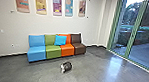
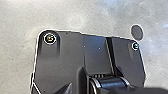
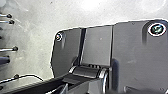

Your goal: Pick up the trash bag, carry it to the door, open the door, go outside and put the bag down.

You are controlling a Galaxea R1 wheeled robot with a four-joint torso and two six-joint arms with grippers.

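Your trash bag (image 1: 68, 66), dark with a white end, lies on the floor (image 1: 93, 75), apart from the front edge of the orange seat (image 1: 67, 50). Behind that row of seats, the floor's far edge meets the wall (image 1: 91, 26); to your right it runs along the green-framed glass (image 1: 145, 40). Whether your left gripper and right gripper are spread or pressed together, you cannot tell.
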